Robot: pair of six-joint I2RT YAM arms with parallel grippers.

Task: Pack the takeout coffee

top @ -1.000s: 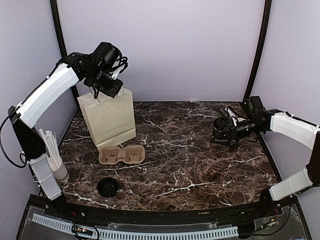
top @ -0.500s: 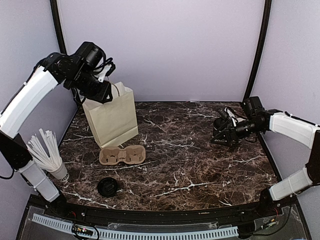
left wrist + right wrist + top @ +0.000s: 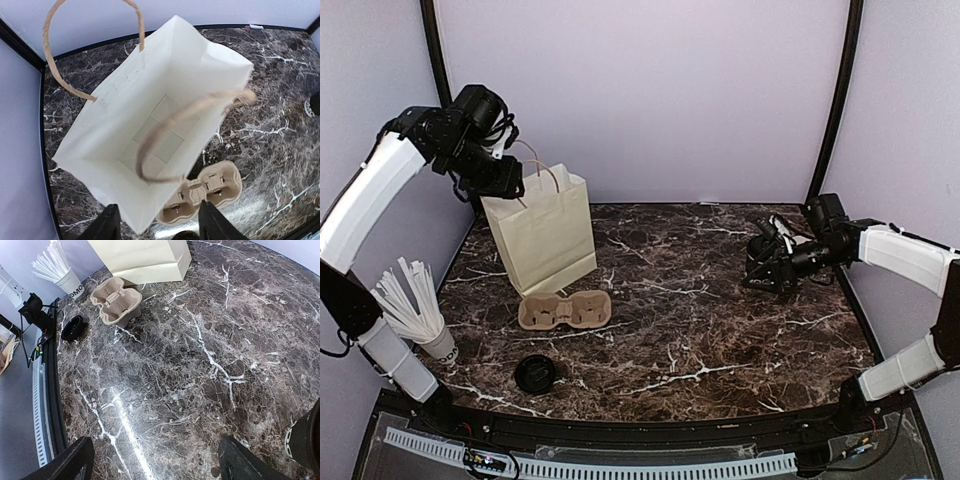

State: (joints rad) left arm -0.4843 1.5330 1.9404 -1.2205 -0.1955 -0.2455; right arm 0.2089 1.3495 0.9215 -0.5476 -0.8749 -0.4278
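A cream paper bag [image 3: 540,235] stands open at the back left, and the left wrist view looks down into its empty inside [image 3: 160,135]. My left gripper [image 3: 498,178] hovers above the bag's left rim, open [image 3: 161,227], with the brown handle loop [image 3: 150,145] hanging loose in front of it. My right gripper [image 3: 765,268] sits low over the right side of the table, open [image 3: 157,465], with only marble between its fingers. A black cup wall with white print [image 3: 306,440] shows just right of it. Its top is cut off, so I cannot tell whether it is the takeout coffee.
A brown two-cup carrier [image 3: 565,310] lies in front of the bag. A loose black lid [image 3: 535,373] lies near the front left. A white cup of straws [image 3: 420,310] stands by the left arm's base. The marble tabletop [image 3: 700,320] spans the space between the arms.
My left gripper has opened, let go of the bag handle and drawn back to the left. The bag's handles now stand free. The right arm has not moved.
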